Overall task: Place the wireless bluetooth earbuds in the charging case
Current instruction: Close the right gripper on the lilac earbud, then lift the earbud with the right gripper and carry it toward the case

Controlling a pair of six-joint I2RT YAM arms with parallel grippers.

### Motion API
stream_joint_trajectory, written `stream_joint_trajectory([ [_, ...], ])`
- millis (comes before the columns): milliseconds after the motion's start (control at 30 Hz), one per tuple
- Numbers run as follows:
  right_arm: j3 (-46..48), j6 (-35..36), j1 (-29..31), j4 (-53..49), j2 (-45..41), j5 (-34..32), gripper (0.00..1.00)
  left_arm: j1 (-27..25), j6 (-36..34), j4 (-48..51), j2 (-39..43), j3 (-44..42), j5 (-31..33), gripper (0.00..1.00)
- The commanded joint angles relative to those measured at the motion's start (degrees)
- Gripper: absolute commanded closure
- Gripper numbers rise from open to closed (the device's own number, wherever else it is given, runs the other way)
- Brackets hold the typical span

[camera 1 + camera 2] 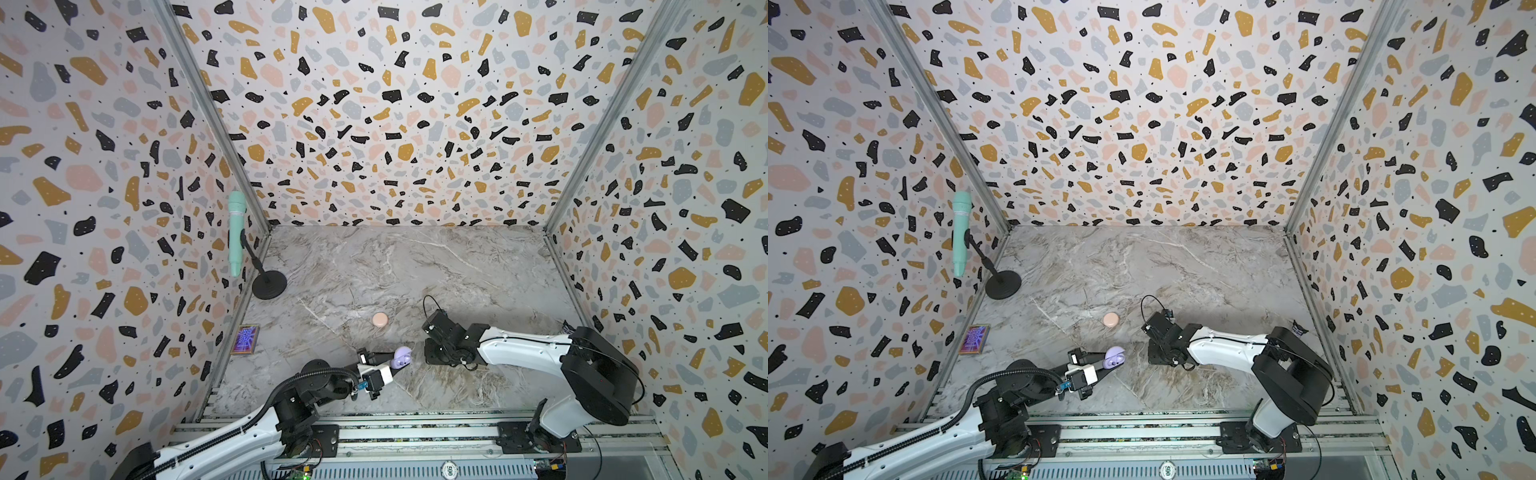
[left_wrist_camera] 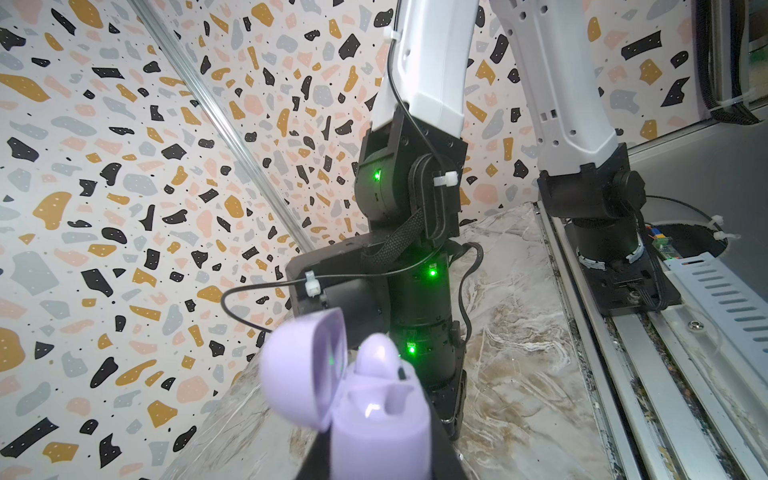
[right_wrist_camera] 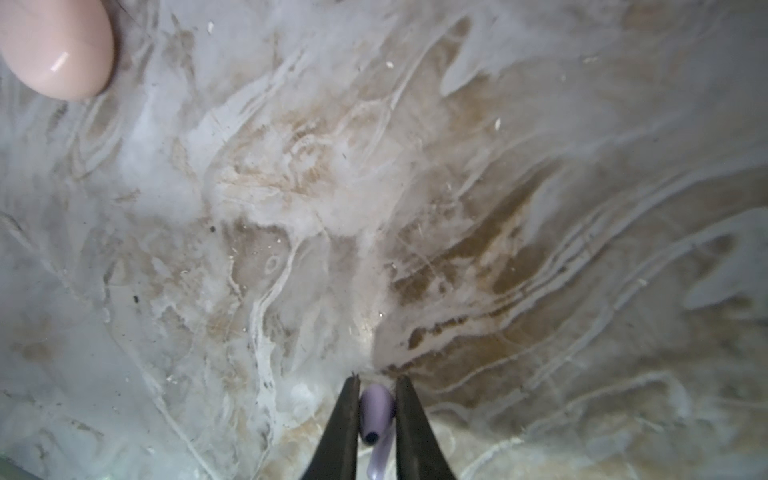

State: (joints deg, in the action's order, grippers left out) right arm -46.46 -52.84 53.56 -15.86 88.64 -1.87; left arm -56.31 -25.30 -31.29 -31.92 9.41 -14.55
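A lavender bud [image 3: 376,409] sits clamped between the fingers of our right gripper [image 3: 377,379], low over the table, with its stem running back along them toward the wrist. The open case [image 1: 401,357] lies near on our left, gripped tight by the left gripper [image 1: 394,368]. We judge the right arm must carry the bud across to it.

Marble tbl [image 1: 415,266]: pink case [image 1: 380,319], mic stand [image 1: 269,284], purple card [image 1: 245,339].

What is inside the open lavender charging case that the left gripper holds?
One lavender earbud sits in the lavender charging case; the socket next to it looks empty. Its bottom is covered by the case wall and blurred.
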Motion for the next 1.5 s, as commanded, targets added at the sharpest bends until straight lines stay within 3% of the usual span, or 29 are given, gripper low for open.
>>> stream_joint_trajectory([
  [0, 0.9, 0.2, -0.6, 1.0, -2.2, 0.5, 0.83, 0.3, 0.3, -3.3, -0.1, 1.4, -0.9, 1.0],
  [567, 4.2, 1.5, -0.7, 5.8, -5.7, 0.1, 0.83, 0.3, 2.4, -3.5, -0.8, 1.8, -1.0, 1.0],
  [767, 4.9, 1.8, -0.8, 6.7, -5.5, -0.2, 0.83, 0.1, 6.8, -5.0, -2.0, 3.2, -1.5, 1.0],
  [900, 6.1, 2.1, -1.1, 7.7, -6.9, -0.1, 0.83, -0.2, 13.3, -6.0, -2.6, 4.8, -2.8, 1.0],
  [1133, 7.4, 3.6, -1.1, 7.7, -10.8, -0.7, 0.84, -4.2, 25.3, -13.0, -3.2, 1.5, 5.1, 1.0],
  [1467, 6.5, 6.1, -1.1, 5.6, -18.2, -2.2, 0.84, -7.5, 33.3, -25.1, -8.8, -7.3, 14.5, 1.0],
])
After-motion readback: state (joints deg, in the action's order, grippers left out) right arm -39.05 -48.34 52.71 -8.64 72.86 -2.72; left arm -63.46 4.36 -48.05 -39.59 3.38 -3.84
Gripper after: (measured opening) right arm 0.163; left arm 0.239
